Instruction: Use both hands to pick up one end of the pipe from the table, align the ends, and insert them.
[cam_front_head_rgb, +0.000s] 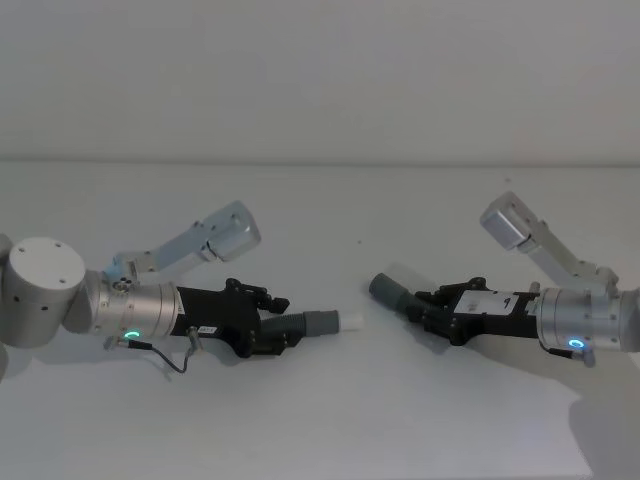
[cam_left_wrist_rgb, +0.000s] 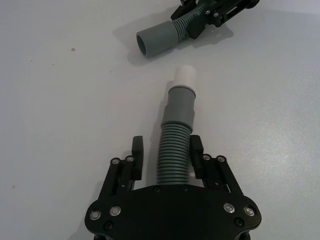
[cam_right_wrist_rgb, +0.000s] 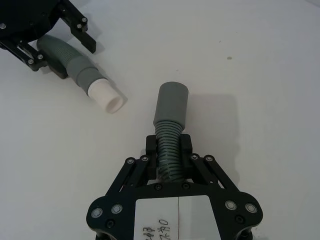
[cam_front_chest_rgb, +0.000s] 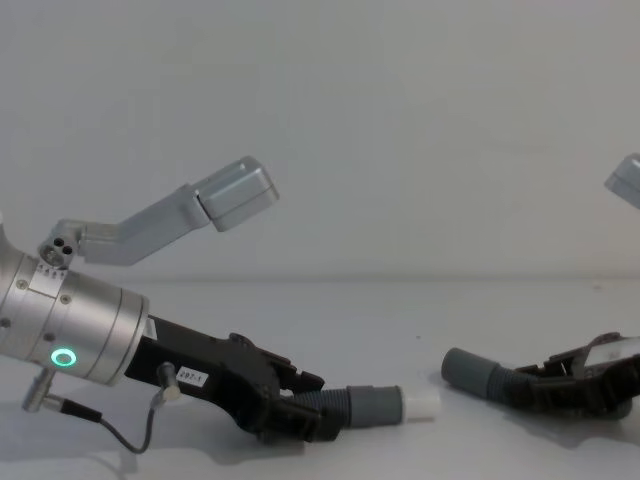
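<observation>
Left gripper (cam_left_wrist_rgb: 167, 146): in the head view it sits at about 8 o'clock, nose toward 3 o'clock. Its fingers (cam_left_wrist_rgb: 196, 150) straddle the ribbed part of the spigot hose (cam_left_wrist_rgb: 174, 165). One finger touches the ribs and the other shows a gap, so the jaws stand slightly wide, not clamped. The hose sits low over the table (cam_front_head_rgb: 320, 430); cannot tell if it rests there. Its white spigot (cam_front_head_rgb: 351, 320) points to 3 o'clock.

Right gripper (cam_right_wrist_rgb: 168, 145): in the head view it sits at about 4 o'clock, nose toward 10 o'clock. It is pinched on the ribs of the plain hose (cam_right_wrist_rgb: 167, 134), just behind the plain cuff (cam_right_wrist_rgb: 171, 102).

The ends are near but apart. The cuff lies at roughly 1 o'clock from the spigot with its mouth facing 10 o'clock, so the axes are not in line.

Risks, as judged:
- A loose left hold could let the spigot hose slide or swivel on lifting.
- The left hold is just behind the cuff, so the short free ribbed length is unlikely to sag or buckle under push.
- If pushed before the angle is corrected, the spigot is likely to strike the cuff rim and glance off.
- Ribs may creep through the right pinch under axial load.
</observation>
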